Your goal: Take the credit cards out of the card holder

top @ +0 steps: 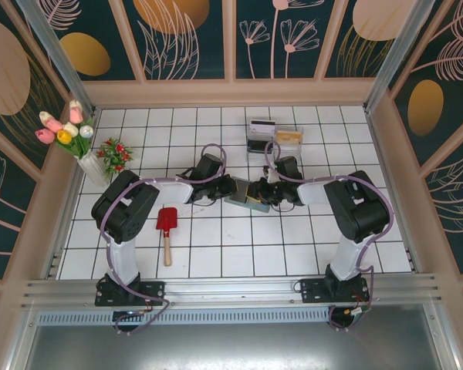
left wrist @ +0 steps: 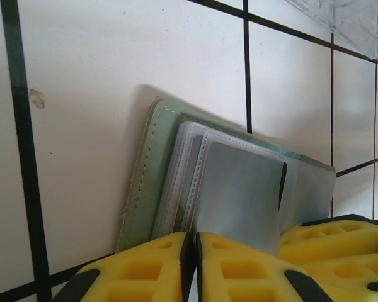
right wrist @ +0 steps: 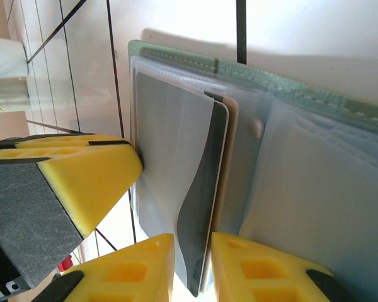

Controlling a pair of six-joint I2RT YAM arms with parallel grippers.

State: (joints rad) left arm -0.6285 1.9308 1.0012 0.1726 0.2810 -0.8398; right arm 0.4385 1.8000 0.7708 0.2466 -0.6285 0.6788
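The grey-green card holder [top: 245,202] lies open on the tiles between both arms. My left gripper [top: 230,188] is shut on the edge of a clear inner sleeve [left wrist: 195,182] of the card holder [left wrist: 145,189], and a grey card [left wrist: 239,195] shows through the plastic. My right gripper [top: 262,191] comes from the other side. Its fingers [right wrist: 258,270] close around the dark credit card [right wrist: 201,245], which sticks out of the sleeve, with the tan-gold card [right wrist: 230,157] right behind it. The card holder's green edge [right wrist: 264,78] runs along the top.
Two clear plastic boxes [top: 274,137] holding cards stand just behind the card holder; a corner of one box [left wrist: 346,19] shows. A red toy shovel [top: 167,225], a tulip vase [top: 81,142] and a small red plant [top: 116,154] stand at the left.
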